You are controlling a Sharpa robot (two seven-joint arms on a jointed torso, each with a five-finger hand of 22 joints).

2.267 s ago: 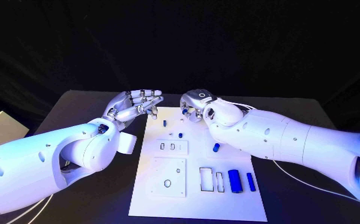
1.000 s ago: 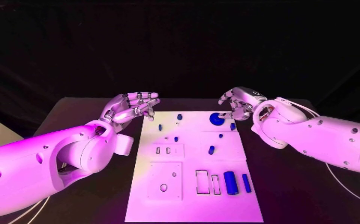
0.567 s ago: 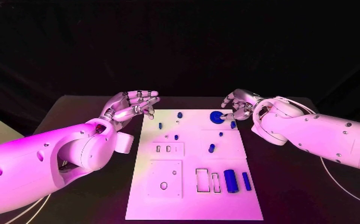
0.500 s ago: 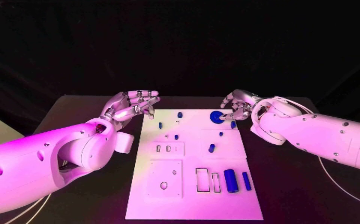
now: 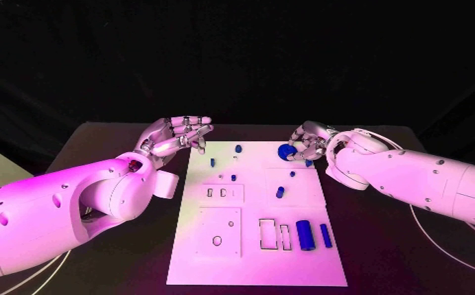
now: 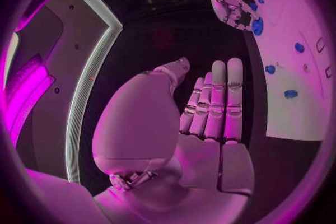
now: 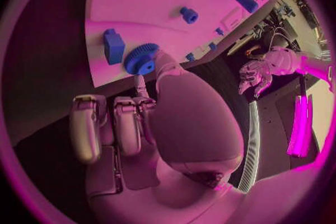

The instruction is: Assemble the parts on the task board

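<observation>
The white task board (image 5: 255, 267) lies in the middle of the black table. A blue gear (image 5: 285, 151) sits at its far right corner, and my right hand (image 5: 311, 143) pinches it between thumb and a fingertip, the other fingers curled; the right wrist view shows the gear (image 7: 142, 59) at the thumb tip, beside a blue block (image 7: 113, 46). My left hand (image 5: 178, 134) hovers off the board's far left corner, fingers stretched side by side (image 6: 213, 106), holding nothing. Small blue pegs (image 5: 237, 149) (image 5: 280, 191) stand on the board; a blue cylinder (image 5: 305, 234) and bar (image 5: 326, 236) lie near right.
Two raised white panels (image 5: 224, 192) (image 5: 219, 232) with small openings sit on the board's left half, and two rectangular slots (image 5: 267, 233) lie left of the cylinder. Bare black table (image 5: 386, 254) flanks the board on both sides.
My right hand has pulled back from over the board's far middle to its far right corner, uncovering the gear, then drawn its fingertips in onto it. My left hand has hardly moved.
</observation>
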